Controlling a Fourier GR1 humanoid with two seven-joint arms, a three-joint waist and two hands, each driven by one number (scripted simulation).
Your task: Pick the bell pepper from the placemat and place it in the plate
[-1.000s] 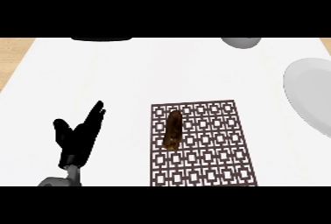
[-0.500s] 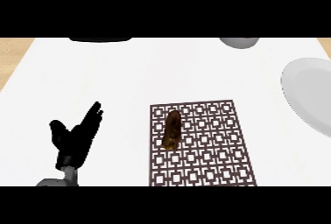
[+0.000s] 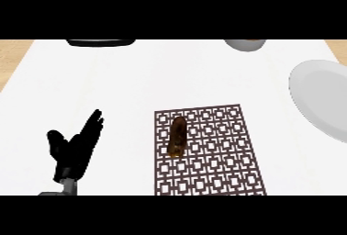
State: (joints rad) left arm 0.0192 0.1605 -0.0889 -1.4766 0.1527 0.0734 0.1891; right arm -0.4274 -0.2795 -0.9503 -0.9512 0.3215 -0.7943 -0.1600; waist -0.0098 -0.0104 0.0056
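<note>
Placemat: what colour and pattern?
Dark brown placemat with a white geometric lattice of interlocking rectangles; seen in the head view.

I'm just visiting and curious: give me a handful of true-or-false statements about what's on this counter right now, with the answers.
1. The bell pepper lies on the placemat. True.
2. The plate already holds the pepper. False: the plate shows nothing on it, and the pepper is on the mat.
3. The plate sits to the right of the placemat, cut by the view's edge. True.
4. The left hand is curled round the pepper. False: it is open, fingers straight, on the counter left of the mat, apart from the pepper.
5. Both hands are in view. False: only the left hand shows.
</note>
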